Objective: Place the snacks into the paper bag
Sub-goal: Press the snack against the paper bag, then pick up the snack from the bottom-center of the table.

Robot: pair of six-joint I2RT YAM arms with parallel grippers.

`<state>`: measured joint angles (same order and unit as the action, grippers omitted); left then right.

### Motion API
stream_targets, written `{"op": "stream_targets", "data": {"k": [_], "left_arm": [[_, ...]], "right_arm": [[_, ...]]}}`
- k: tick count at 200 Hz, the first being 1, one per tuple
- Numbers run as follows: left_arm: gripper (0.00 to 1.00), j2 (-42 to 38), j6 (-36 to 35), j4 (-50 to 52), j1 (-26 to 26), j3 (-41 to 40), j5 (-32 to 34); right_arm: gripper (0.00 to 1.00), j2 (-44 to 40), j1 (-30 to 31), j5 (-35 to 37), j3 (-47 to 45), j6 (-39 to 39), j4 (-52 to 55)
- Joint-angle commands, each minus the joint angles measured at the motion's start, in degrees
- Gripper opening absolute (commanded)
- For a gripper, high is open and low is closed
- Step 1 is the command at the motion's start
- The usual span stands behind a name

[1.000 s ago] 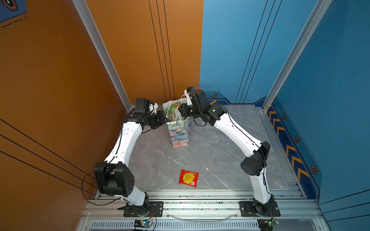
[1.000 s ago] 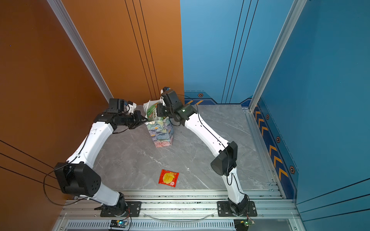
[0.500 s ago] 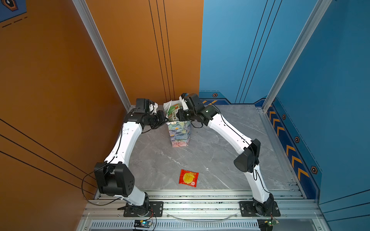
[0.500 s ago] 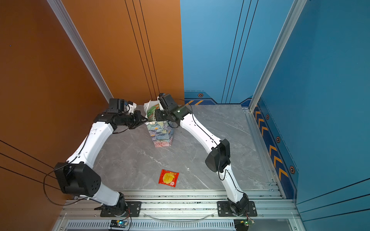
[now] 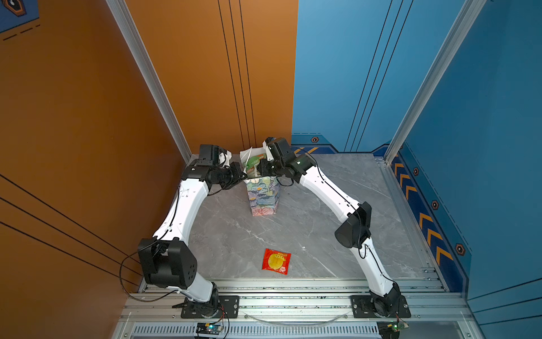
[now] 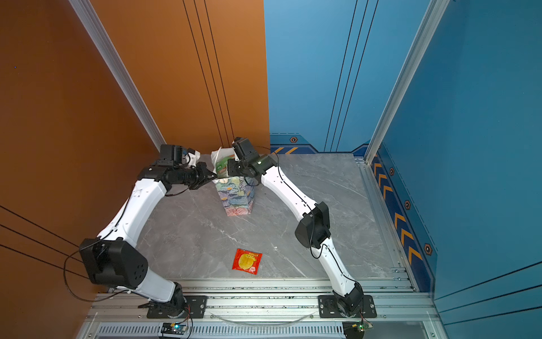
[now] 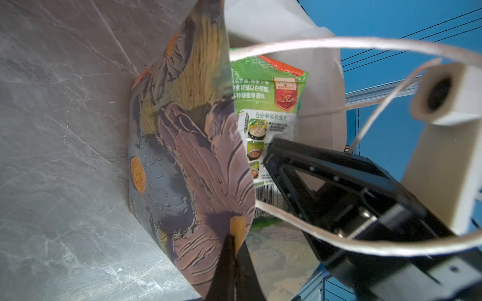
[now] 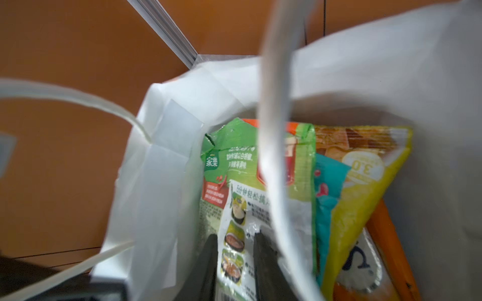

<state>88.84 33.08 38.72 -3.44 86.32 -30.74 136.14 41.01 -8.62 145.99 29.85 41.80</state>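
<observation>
The paper bag point(image 5: 263, 196) is set upright on the grey marble counter point(image 5: 308, 234) toward its far side, between the two arms, with its mouth open. Its near-left rim is clamped by the left end effector point(image 7: 233, 258), whose fingers are pressed together on the printed paper, as is seen in the left wrist view.

The right end effector point(image 8: 236, 260) is lowered into the mouth of the bag. Its fingers point(image 8: 208, 260) are held a little apart in front of the printed face of a green pouch point(image 8: 229, 161), and nothing is seen pinched between them. A white cord handle point(image 8: 273, 104) is draped across this view.

The green pouch is stood on end inside the bag, its top edge below the back rim in both top views point(image 5: 252, 164) point(image 6: 224, 165). Beside it, a teal packet point(image 8: 326, 187), a yellow pouch point(image 8: 365, 182) and an orange packet point(image 8: 388, 247) are packed against the white inner wall.

One small red-yellow sachet point(image 5: 276, 261) is left lying flat on the counter near its front edge, well apart from the bag and from both end effectors.
</observation>
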Motion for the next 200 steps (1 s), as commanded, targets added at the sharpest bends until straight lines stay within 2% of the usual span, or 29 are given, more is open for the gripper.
{"op": "stream_targets", "data": {"k": [1, 24, 58, 88, 108, 146, 174, 189, 200], "left_arm": [[0.00, -2.88, 0.23, -1.37, 0.10, -0.20, -2.59], [0.00, -3.01, 0.32, -1.39, 0.19, -0.15, -2.51], [0.00, -2.99, 0.23, -1.38, 0.28, -0.26, -2.57], [0.00, -2.82, 0.23, -1.38, 0.37, -0.16, -2.71], [0.00, -2.70, 0.22, -1.39, 0.37, -0.13, -2.69], [0.00, -2.91, 0.23, -1.37, 0.45, -0.45, -2.57], [0.00, -3.15, 0.27, -1.39, 0.50, -0.63, -2.44], [0.00, -3.32, 0.40, -1.37, 0.45, -0.63, -2.28], [0.00, -3.37, 0.49, -1.35, 0.45, -0.72, -2.26]], "right_arm": [[0.29, 2.46, -2.58, -4.29, 2.22, 4.11, 1.29], [0.30, 1.64, -3.37, -5.21, 5.53, 4.20, 0.08], [0.34, -4.92, -5.12, -6.92, 5.46, 4.34, -2.26], [0.35, -13.04, -5.14, -7.56, -1.06, 1.77, -2.42], [0.35, -20.80, -4.49, -7.37, -11.08, -0.96, -3.21], [0.38, -35.29, -3.69, -9.94, -40.36, -5.21, -8.31], [0.39, -42.37, -2.34, -9.79, -59.73, -8.33, -8.55], [0.40, -44.85, -1.29, -8.18, -67.01, -10.01, -8.27], [0.41, -45.75, 1.80, -7.24, -70.61, -11.07, -7.23]]}}
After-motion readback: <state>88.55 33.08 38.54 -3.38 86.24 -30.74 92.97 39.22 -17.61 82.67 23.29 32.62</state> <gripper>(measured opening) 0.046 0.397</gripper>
